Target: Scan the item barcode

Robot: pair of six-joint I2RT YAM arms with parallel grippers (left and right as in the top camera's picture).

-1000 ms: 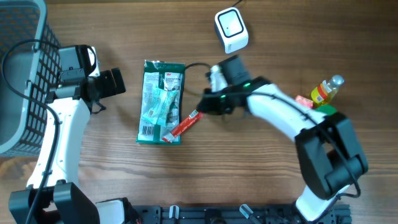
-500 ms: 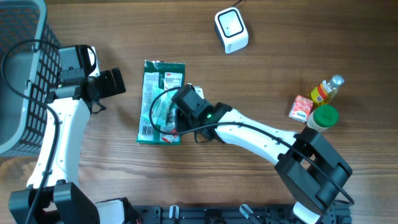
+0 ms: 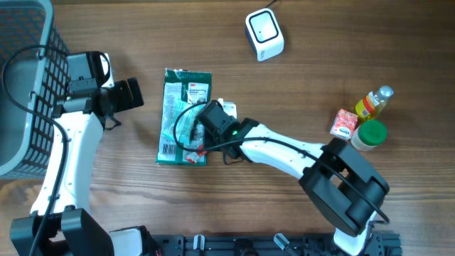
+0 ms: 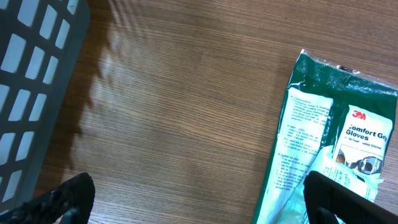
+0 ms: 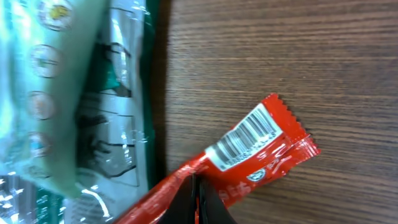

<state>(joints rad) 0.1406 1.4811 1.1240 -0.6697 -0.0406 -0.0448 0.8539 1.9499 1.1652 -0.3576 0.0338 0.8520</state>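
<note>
right tool shut and empty just over the red packet at the edge of the glove pack

we see the right tool [image 3: 200, 144] reaching across the middle of the tabletop [image 3: 334, 50], its jaws closed on nothing above the red packet [image 3: 195, 148]. in the right wrist view the two fingers [image 5: 205, 200] meet over the packet's [image 5: 249, 155] lower part, and the upper end slants up and to the right over bare wood. the barcode [image 5: 247, 134] sits on that upper end, printed on a white patch and facing the wrist camera. the packet's other end lies at the edge of the green glove pack [image 5: 74, 99]; we cannot tell whether it rests on the pack or just beside it.

from overhead the glove pack [image 3: 183, 117] lies flat, long side running up and down the frame, between the two arms. the left tool [image 3: 129, 95] hovers just left of the pack, its jaws spread wide and holding nothing. in the left wrist view its fingertips [image 4: 59, 200] frame bare wood, with the glove pack [image 4: 329, 143] on the right and the grey basket [image 4: 31, 87] on the left.

the white scanner [image 3: 264, 33] stands near the far edge, well apart from the red packet. at the right side a bottle [image 3: 374, 103], a small red box [image 3: 345, 123] and a green-lidded jar [image 3: 370, 134] sit close together. the basket [image 3: 21, 85] fills the far left corner.
</note>
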